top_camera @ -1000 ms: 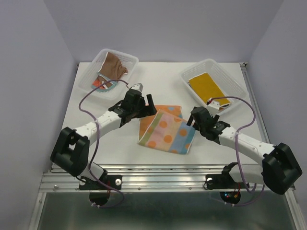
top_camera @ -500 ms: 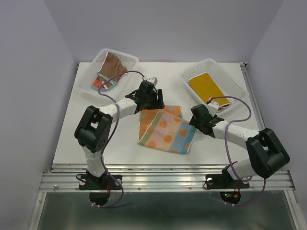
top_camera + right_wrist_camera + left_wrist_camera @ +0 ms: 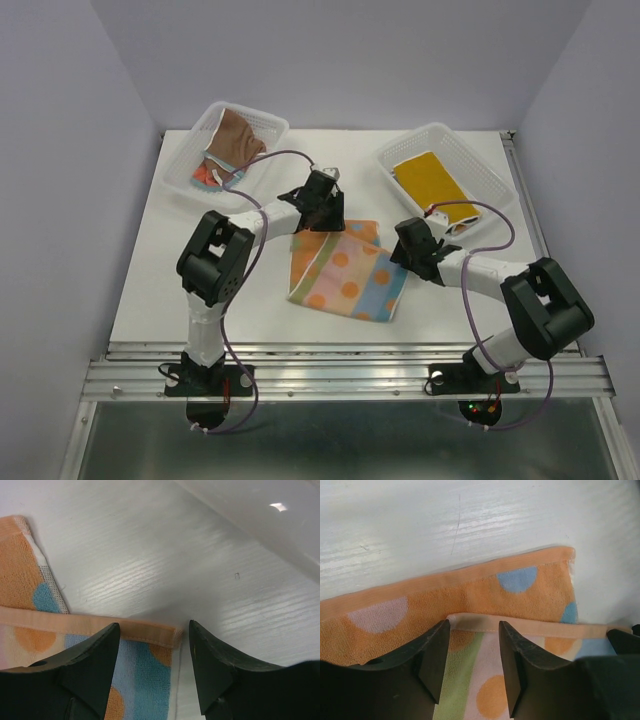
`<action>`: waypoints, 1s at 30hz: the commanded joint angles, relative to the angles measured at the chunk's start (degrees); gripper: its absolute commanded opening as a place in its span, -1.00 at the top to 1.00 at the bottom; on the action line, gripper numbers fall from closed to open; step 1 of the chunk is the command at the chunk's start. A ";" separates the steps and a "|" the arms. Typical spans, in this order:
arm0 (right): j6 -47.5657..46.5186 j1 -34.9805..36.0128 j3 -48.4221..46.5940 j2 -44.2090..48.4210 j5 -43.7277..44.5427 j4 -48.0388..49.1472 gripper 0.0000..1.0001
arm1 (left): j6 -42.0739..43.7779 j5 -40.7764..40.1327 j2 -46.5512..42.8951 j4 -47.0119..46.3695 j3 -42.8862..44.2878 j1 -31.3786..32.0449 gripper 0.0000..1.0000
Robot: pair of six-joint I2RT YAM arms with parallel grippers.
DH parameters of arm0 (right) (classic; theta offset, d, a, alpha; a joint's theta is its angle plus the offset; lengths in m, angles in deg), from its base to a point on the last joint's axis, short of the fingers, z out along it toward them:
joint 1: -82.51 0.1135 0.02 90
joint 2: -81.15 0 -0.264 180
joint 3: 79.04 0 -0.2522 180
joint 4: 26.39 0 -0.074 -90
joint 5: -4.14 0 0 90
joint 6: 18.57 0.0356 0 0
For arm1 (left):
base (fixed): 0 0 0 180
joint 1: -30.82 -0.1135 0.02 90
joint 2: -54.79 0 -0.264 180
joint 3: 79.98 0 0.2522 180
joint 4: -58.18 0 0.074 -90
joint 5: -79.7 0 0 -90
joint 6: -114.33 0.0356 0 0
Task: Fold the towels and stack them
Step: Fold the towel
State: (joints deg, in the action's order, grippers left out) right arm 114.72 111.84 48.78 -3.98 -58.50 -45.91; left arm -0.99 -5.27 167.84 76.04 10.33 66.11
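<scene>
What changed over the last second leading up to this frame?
The left gripper slid right along the far edge of the spotted towel, its elbow folding inward. The right gripper barely shifted at the towel's right corner, though its elbow also drew in. Both jaws narrowed over the top layer but are not yet shut. Spotted towel, baskets, brown towel and yellow towel stayed put.

Clearance: centre taken, edges open.
Pastel spotted towel (image 3: 345,270) covered the middle of the table (image 3: 160,290), with the left gripper (image 3: 323,220) and right gripper (image 3: 402,258) low on its far corners, jaws apart. Left basket (image 3: 195,170) filled the far-left corner, right basket (image 3: 490,190) the far-right. Bare surface ran along the left edge, the near edge, and the far edge between the baskets.
</scene>
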 commanded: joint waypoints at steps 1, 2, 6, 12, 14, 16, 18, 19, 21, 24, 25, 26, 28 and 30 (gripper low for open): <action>-0.40 -0.40 0.88 -0.40 -0.20 2.77 -0.24 | 0.98 -1.00 1.64 1.43 3.34 0.66 -0.04; -0.40 -0.32 0.88 -0.57 -0.20 2.77 -0.23 | 0.98 -1.17 1.82 1.44 3.34 0.83 -0.03; -0.31 -0.41 1.06 -0.40 -0.20 2.95 -0.22 | 0.80 -3.90 2.87 2.93 3.78 1.45 -0.03; -0.66 -0.58 1.50 -0.13 -1.16 3.47 -0.16 | 0.45 -4.60 3.57 3.72 4.48 2.24 0.11; -0.92 -0.41 1.67 -0.05 -1.60 3.82 -0.05 | 0.45 -4.60 3.49 4.07 4.74 2.68 0.27; -1.10 -0.41 1.50 -0.13 -1.69 3.91 0.10 | 0.45 -6.25 3.31 4.86 5.53 2.94 0.47; -1.19 -0.49 1.32 0.13 -1.69 3.91 0.21 | 0.27 -7.14 2.61 5.57 6.06 3.38 0.68; -1.54 -0.41 1.24 0.13 -1.78 3.91 0.30 | 0.27 -7.67 2.17 5.83 6.06 3.38 0.88; -1.54 -0.49 1.06 0.66 -1.87 3.91 0.32 | -0.16 -8.64 1.21 6.36 6.15 3.56 1.00; -1.98 -0.49 0.62 1.53 -1.78 3.74 0.46 | -0.34 -9.52 -0.55 6.97 5.89 3.82 1.00; -2.15 -0.41 0.62 1.89 -2.04 3.74 0.52 | -0.34 -9.87 -1.08 6.98 5.80 3.82 1.00; -2.94 -0.49 0.62 2.32 -2.22 4.00 0.62 | -0.43 -9.96 -1.43 7.32 5.71 4.00 1.00; -4.34 -0.49 0.62 3.64 -3.36 4.70 0.81 | -0.43 -10.13 -2.92 7.50 5.27 4.26 1.00; -5.66 -0.49 0.53 4.35 -4.76 5.23 0.95 | -0.43 -10.22 -4.76 7.59 4.66 4.53 1.00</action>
State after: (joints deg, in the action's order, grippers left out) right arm 111.51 111.73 49.09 -2.45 -61.89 -44.33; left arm -1.45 -13.81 170.07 82.51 14.03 69.87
